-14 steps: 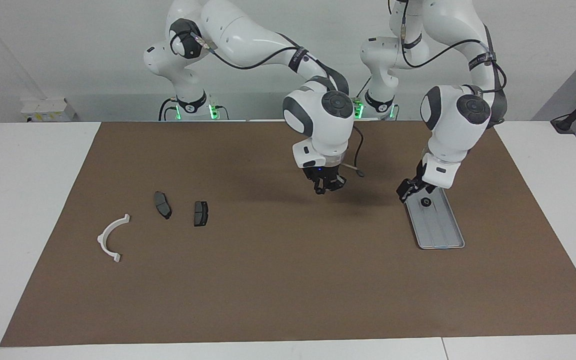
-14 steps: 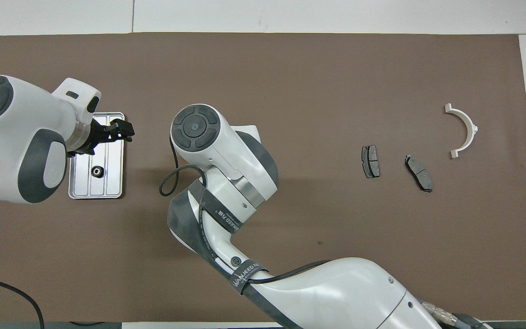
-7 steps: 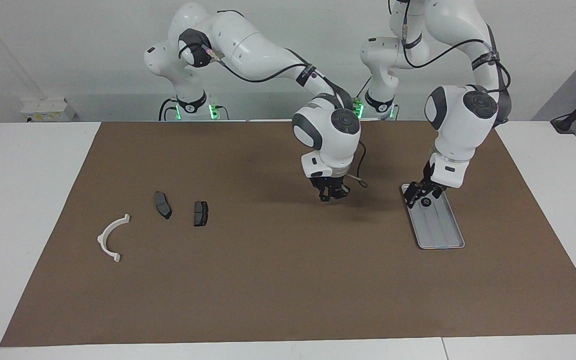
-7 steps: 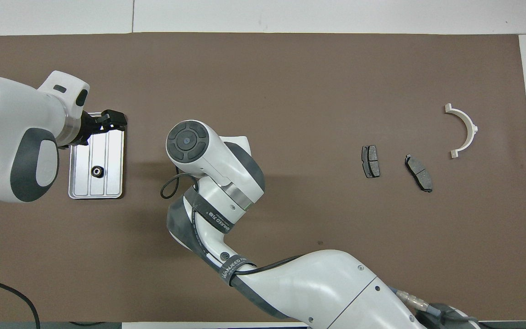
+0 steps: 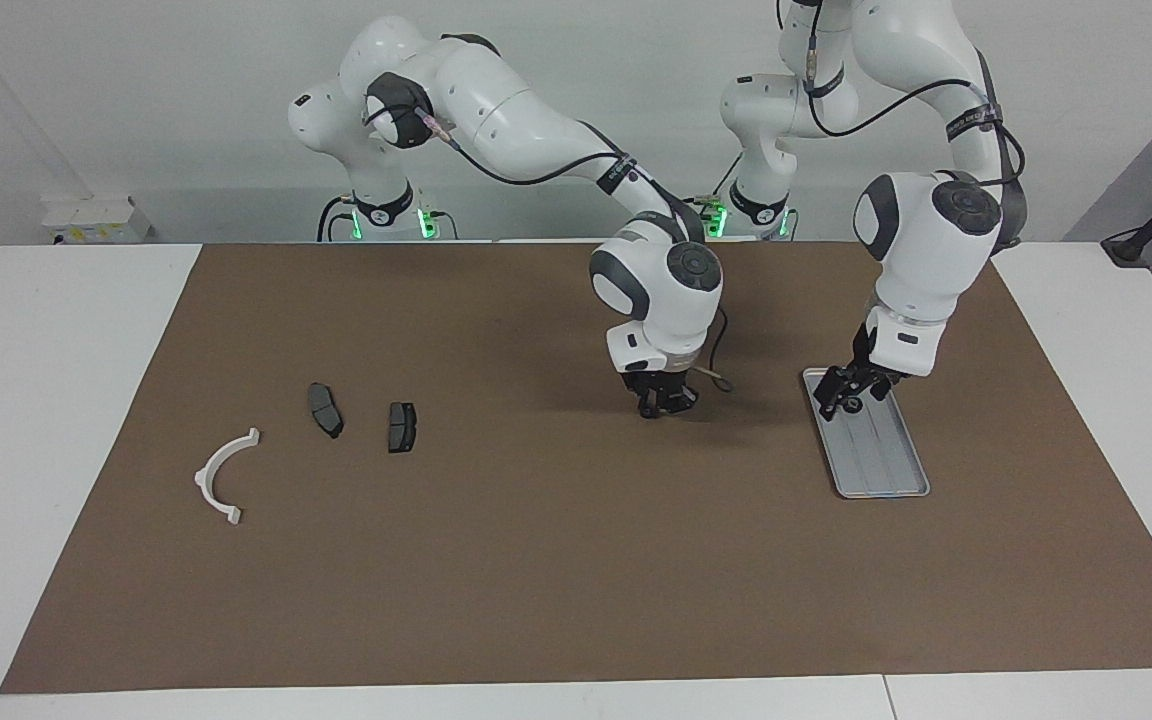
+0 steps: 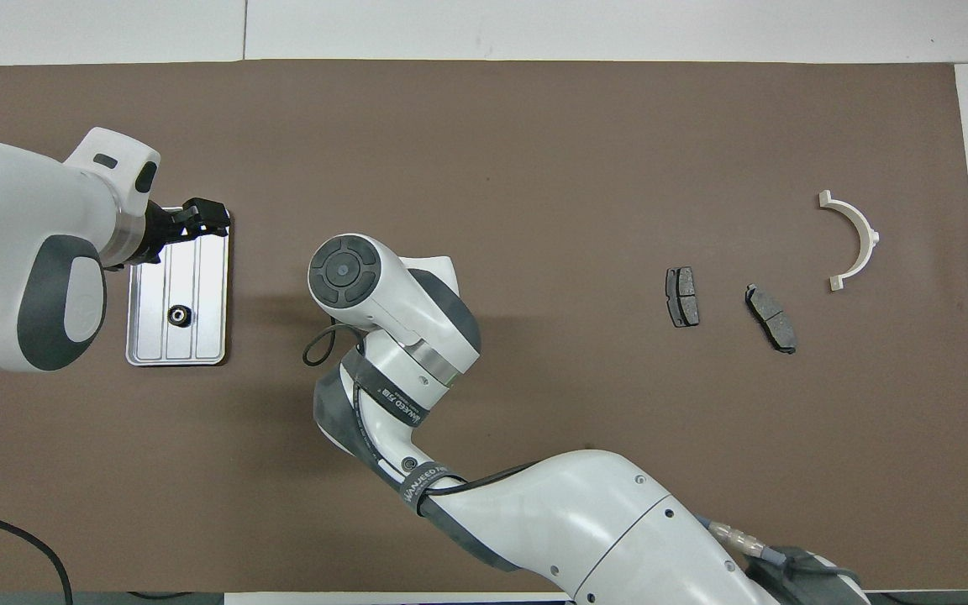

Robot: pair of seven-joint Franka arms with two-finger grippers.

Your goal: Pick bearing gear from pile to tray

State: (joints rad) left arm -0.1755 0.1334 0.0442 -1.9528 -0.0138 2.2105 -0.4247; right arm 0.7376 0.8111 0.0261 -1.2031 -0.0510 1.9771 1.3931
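Bearing gear (image 6: 177,315): small black ring, lying in tray (image 6: 208,340), toward the end nearer the robots. Tray sits on brown mat (image 5: 556,560) at left arm's end of table.

Left gripper (image 5: 848,392): above the tray, jaws released, nothing held.
Right gripper (image 5: 663,400): low over bare mat near table centre, jaws partly closed, probably holding something small.

Rest of pile, i.e. two brake pads (image 5: 325,409) (image 5: 401,426) and white bracket (image 5: 225,475), lies well apart at right arm's end.

Risks (judgement):
- Left jaws are well above the tray rim; a sideways exit should clear it.
- Right gripper low; a sweep toward the pile could scuff mat or knock pads.
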